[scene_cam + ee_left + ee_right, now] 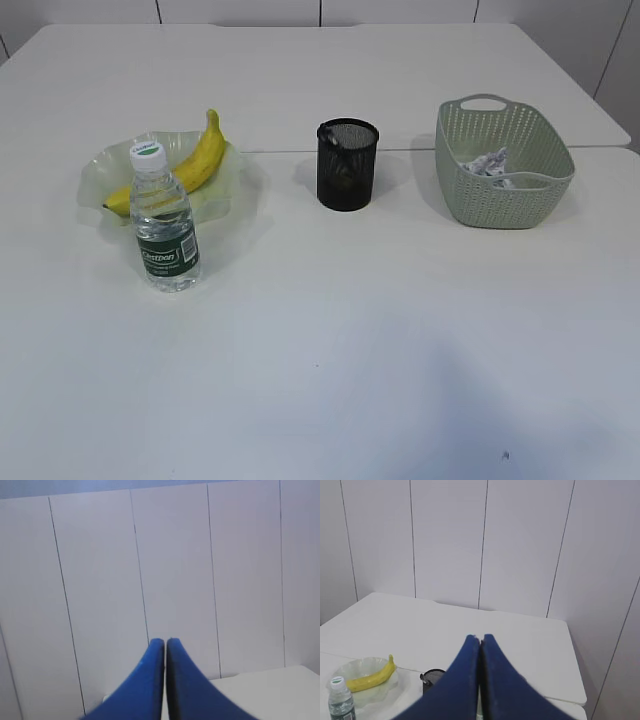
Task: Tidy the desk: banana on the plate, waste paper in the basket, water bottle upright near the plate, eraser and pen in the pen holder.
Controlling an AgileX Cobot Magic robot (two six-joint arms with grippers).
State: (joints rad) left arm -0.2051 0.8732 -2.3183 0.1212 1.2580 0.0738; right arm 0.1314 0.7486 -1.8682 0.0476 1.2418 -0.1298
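Nearest the exterior camera: water bottle (165, 222), upright, green label, white cap, standing just in front of the plate (95, 180) and overlapping its near rim in view; contact w/ rim can't be confirmed. Banana (190, 165) lies on the plate, stem end toward the far side.

Centre: black mesh pen holder (347, 165), upright. A dark item leans inside at the left rim, prob. the pen; eraser not distinguishable through the mesh. Right: green basket (505, 165) w/ crumpled waste paper (490, 163) inside, toward the far side of the desk.

Left gripper (165, 645): blue fingers pressed together, nothing between them, aimed at the wall panels, well clear of the desk. Right gripper (480, 640): same, pinched closed and empty, raised above the near side of the table; its cam picks up plate, banana, bottle below left.

Assessment: every item appears in its place; task looks complete or at final check. No loose object seen on the desk (330, 350).

Recommendation for this step: hold both arms high and retracted, claws closed, no sweep over the bottle (tall, narrow, tips easily). Confirm eraser in holder from a better angle before sign-off.
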